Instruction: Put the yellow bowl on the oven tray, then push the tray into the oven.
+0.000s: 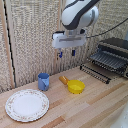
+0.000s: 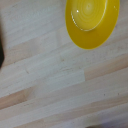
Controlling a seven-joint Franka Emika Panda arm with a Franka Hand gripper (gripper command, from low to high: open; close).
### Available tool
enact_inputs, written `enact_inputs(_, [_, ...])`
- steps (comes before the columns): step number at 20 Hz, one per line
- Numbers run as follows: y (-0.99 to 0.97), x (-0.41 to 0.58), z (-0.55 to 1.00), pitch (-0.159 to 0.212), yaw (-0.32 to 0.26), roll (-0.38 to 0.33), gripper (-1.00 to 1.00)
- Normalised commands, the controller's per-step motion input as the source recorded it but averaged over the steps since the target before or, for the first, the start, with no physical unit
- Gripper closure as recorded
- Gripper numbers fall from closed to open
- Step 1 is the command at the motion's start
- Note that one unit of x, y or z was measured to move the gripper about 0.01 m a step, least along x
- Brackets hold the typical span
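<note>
The yellow dish point(image 1: 76, 87) sits on the wooden table near its middle, with a small orange oblong piece point(image 1: 63, 79) touching its rim. My grabber point(image 1: 66, 53) hangs well above the table, up and toward the exterior view's left of the dish, fingers apart and empty. The wrist view looks straight down on the yellow dish point(image 2: 92, 21); my fingers do not show there. The baking sheet point(image 1: 109, 60) sticks out of the open oven point(image 1: 114, 56) at the exterior view's right.
A blue cup point(image 1: 44, 81) stands left of the dish in the exterior view. A large white patterned-rim plate point(image 1: 27, 105) lies near the front left. The oven's open door point(image 1: 95, 73) reaches toward the dish. A woven wall stands behind.
</note>
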Motion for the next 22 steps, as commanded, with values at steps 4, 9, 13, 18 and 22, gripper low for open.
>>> enact_inputs(4, [-0.57,-0.194,-0.39,0.026,-0.120,0.000,-1.00])
enact_inputs(9, [-0.45,-0.239,-0.48,0.030,-0.094,-0.010,-1.00])
enact_inputs(13, [-0.38,-0.295,-0.46,0.022,-0.061,-0.016,-1.00])
enact_inputs(18, [-0.33,-0.353,-0.49,0.023,-0.057,-0.039,-1.00])
enact_inputs(22, [-0.11,-0.414,-0.57,0.001,-0.002,-0.071,-1.00])
